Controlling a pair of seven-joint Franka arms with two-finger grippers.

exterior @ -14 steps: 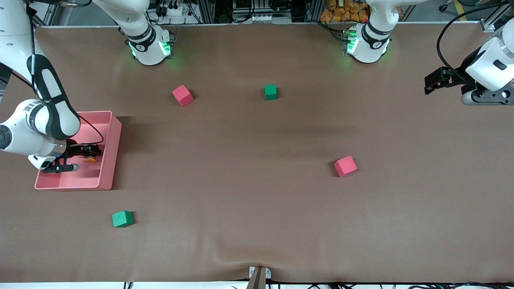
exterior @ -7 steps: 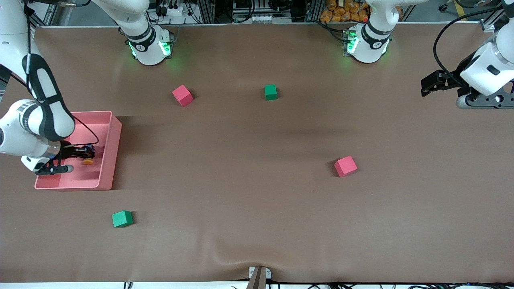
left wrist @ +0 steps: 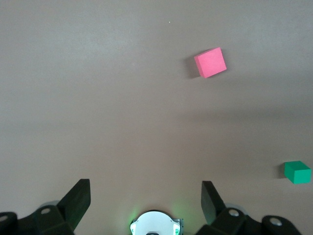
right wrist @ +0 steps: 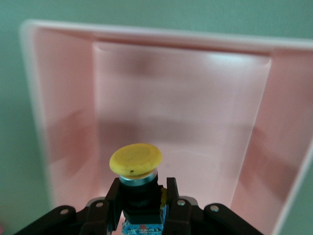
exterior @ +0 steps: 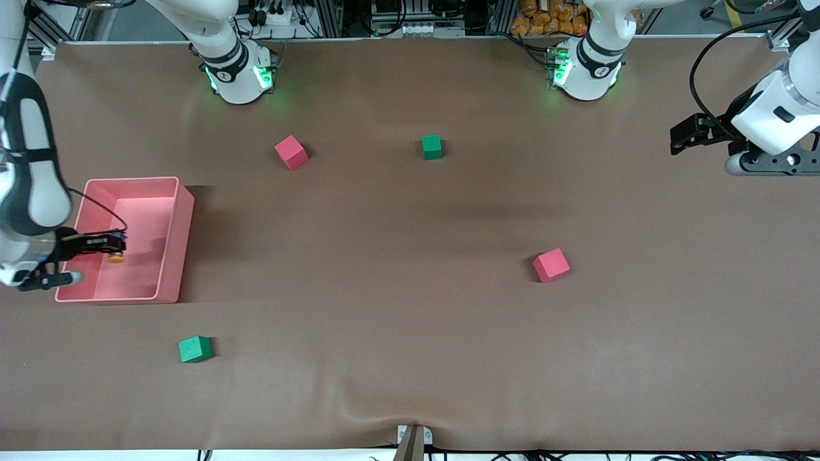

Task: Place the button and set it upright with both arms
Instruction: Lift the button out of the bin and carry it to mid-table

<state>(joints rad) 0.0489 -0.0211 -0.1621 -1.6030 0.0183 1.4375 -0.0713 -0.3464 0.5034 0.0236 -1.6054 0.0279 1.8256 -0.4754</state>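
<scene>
My right gripper (exterior: 115, 246) is over the pink bin (exterior: 182, 237) at the right arm's end of the table, shut on the button (exterior: 116, 257). In the right wrist view the button (right wrist: 136, 165) shows a round yellow-orange cap on a black body, clamped between the two black fingers (right wrist: 172, 196) of the right gripper (right wrist: 142, 192), above the bin's floor (right wrist: 195, 122). My left gripper (exterior: 680, 137) is open and empty, held above the table at the left arm's end. In the left wrist view the left gripper (left wrist: 144, 196) has its fingertips (left wrist: 78, 198) wide apart over bare table.
Two red cubes (exterior: 291, 152) (exterior: 551, 264) and two green cubes (exterior: 432, 146) (exterior: 194, 349) lie scattered on the brown table. The left wrist view shows a red cube (left wrist: 211, 62), a green cube (left wrist: 297, 172) and an arm base (left wrist: 155, 224).
My right gripper has lifted the button and drawn back toward the bin's outer wall at the right arm's end. My left gripper has shifted slightly toward the table's middle.
</scene>
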